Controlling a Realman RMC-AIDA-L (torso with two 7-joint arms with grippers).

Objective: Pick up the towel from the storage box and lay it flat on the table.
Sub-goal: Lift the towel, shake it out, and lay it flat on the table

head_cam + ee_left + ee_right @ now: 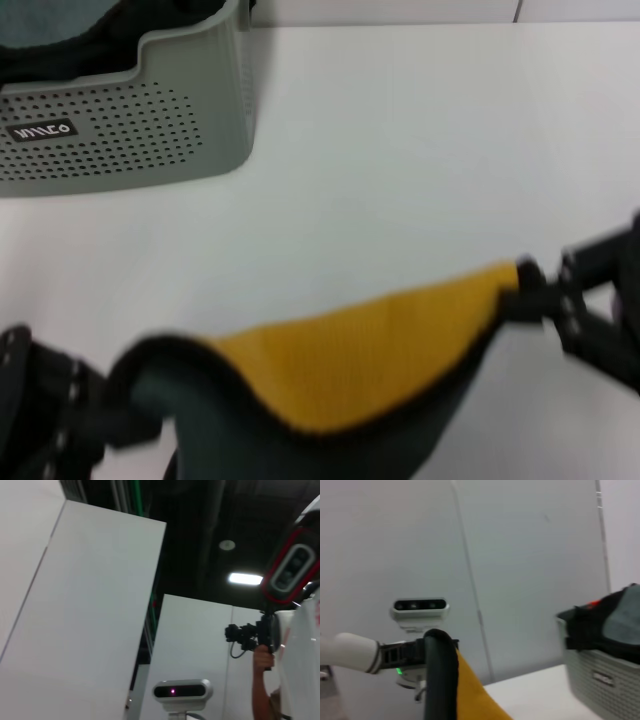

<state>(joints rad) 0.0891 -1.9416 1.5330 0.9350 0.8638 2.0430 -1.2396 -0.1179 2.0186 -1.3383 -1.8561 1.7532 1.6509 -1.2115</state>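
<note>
The towel [360, 350] hangs stretched between my two grippers, high over the front of the white table [420, 140]. Its yellow face is up, and the dark grey-green face and black hem show at the front. My left gripper [115, 395] is shut on its left corner at the lower left. My right gripper [525, 285] is shut on its right corner at the right. The storage box [190, 110], pale grey-green with a black label, stands at the back left. The right wrist view shows the towel's hem and yellow face [465, 690] and the box [605, 675].
Dark and grey cloth [50, 40] still lies inside the box, and it also shows in the right wrist view [615, 620]. A camera on a stand [418, 607] faces the table. The left wrist view shows the ceiling and a person [262, 680].
</note>
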